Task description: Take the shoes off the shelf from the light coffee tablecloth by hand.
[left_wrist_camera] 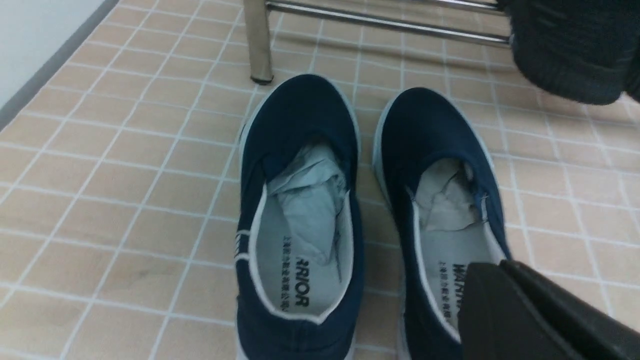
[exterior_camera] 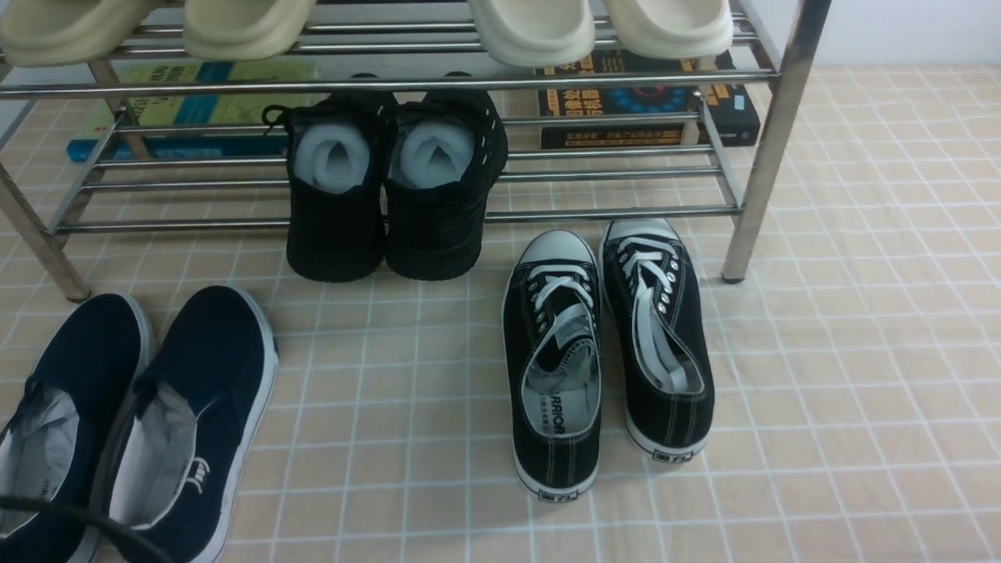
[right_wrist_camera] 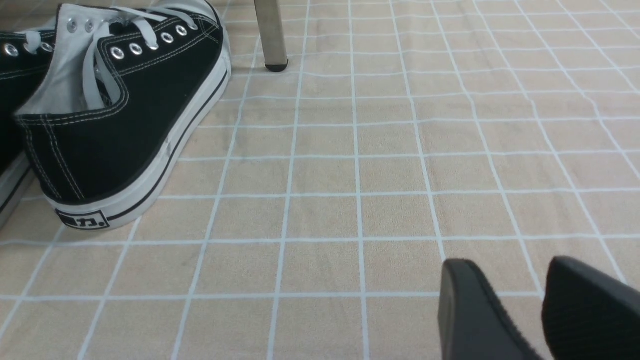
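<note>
- Shoes (exterior_camera: 133,422): navy pair already off the shelf (exterior_camera: 770,141), side by side on the light coffee tablecloth (exterior_camera: 860,375), lower left of the front frame.
- Left gripper (left_wrist_camera: 545,315): over the nearer shoe's heel; jaws almost shut. Risk: snagging the collar, dragging it.
- Right gripper (right_wrist_camera: 537,305): narrowly parted, empty, clear of the black sneakers (right_wrist_camera: 110,115).

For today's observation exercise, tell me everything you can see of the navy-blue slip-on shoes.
The navy-blue slip-on shoes are a laceless pair of dark canvas with white rubber soles and white lining printed with dark lettering. Crumpled pale paper fills their toes. They lie side by side, upright, toes towards the steel shelf, on the tablecloth in front of its left leg, off the rack. In the left wrist view the left tool hangs over one shoe's heel; contact cannot be told.
</note>
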